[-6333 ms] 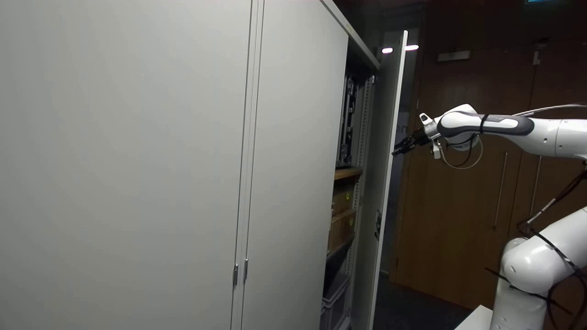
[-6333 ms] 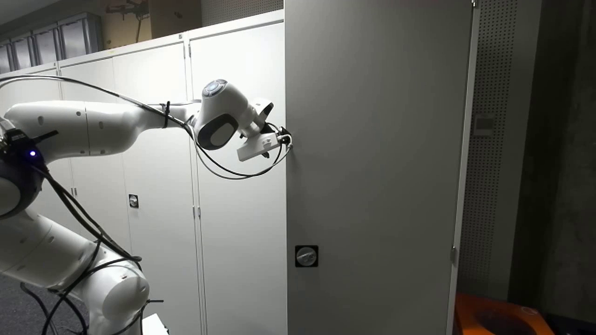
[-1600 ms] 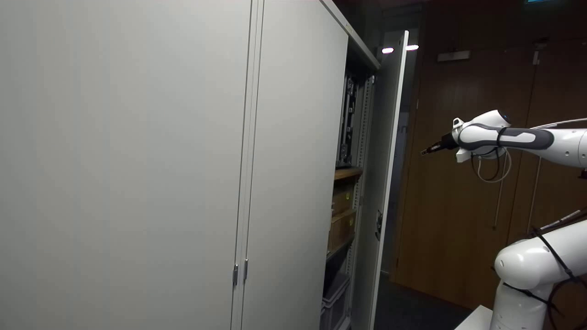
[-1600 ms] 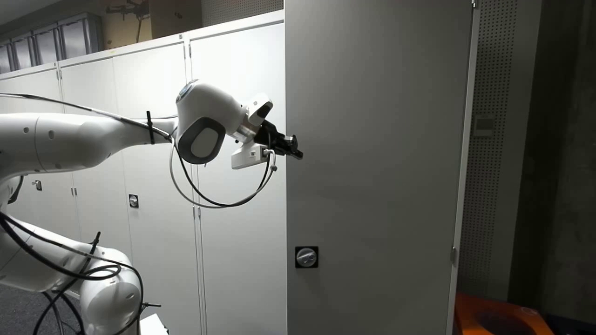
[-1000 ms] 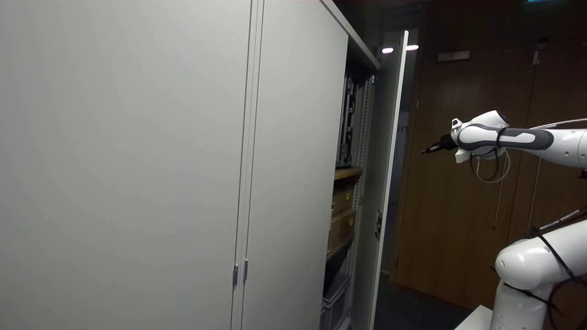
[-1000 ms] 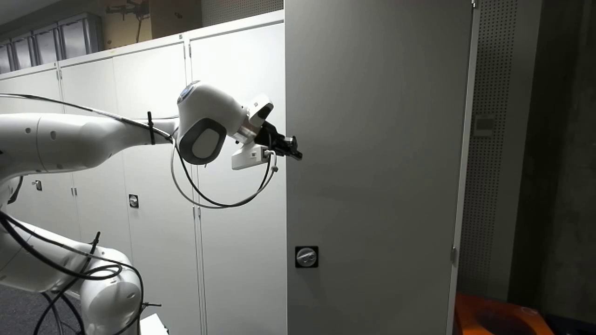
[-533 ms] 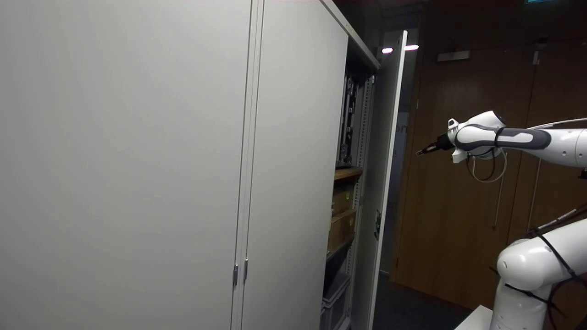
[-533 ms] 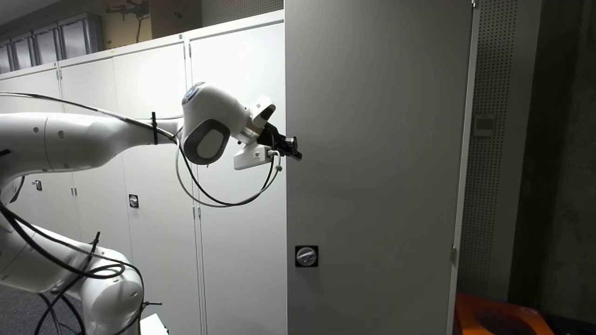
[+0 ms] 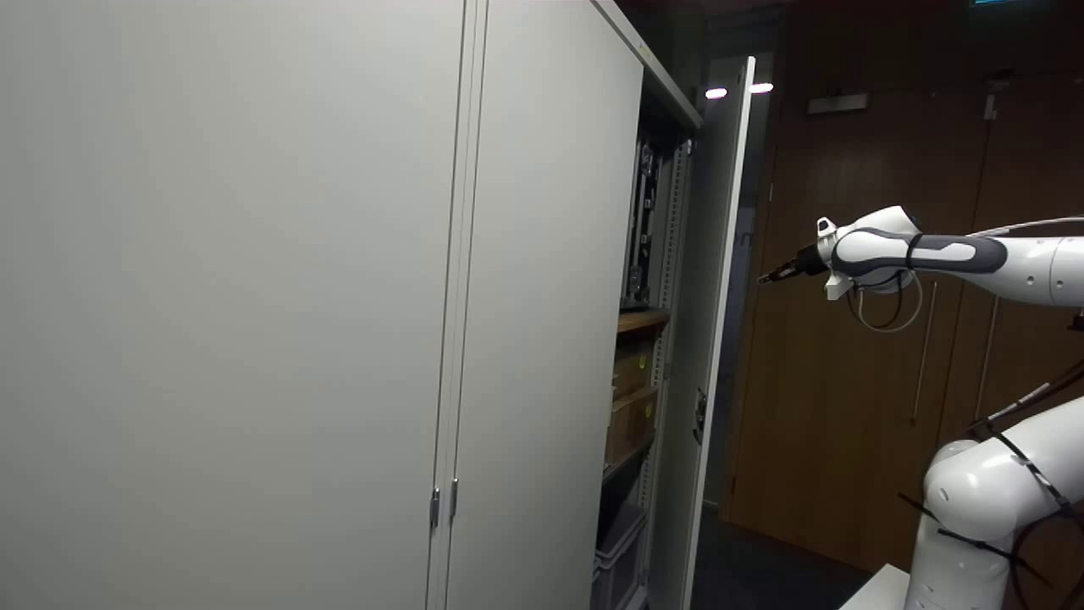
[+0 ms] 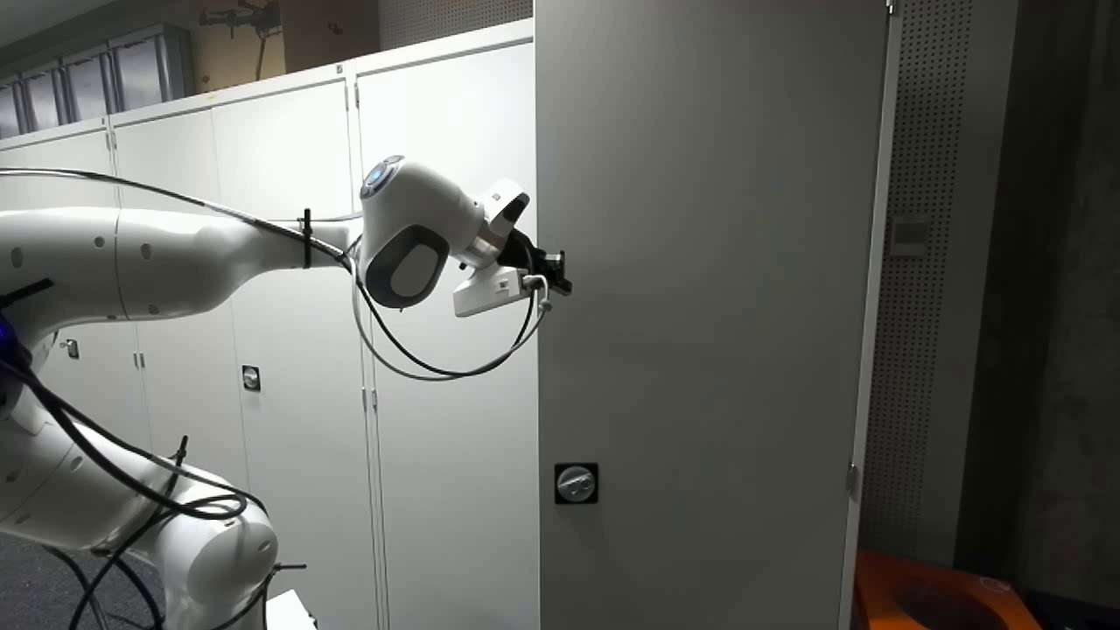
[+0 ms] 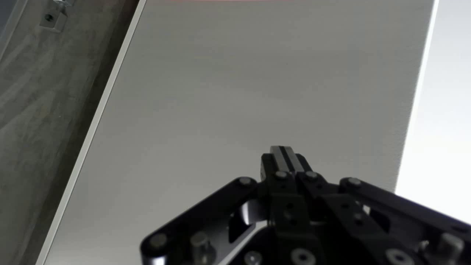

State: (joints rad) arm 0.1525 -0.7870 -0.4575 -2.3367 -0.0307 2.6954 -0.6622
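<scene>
Cabinet door, just one, stands open close in front of one end effector. Its two fingers are squeezed together. One round lock sits lower down on the door. Inside the cabinet are two brown boxes. Farther off, two wooden doors have two long handles.

No legible text or labels
</scene>
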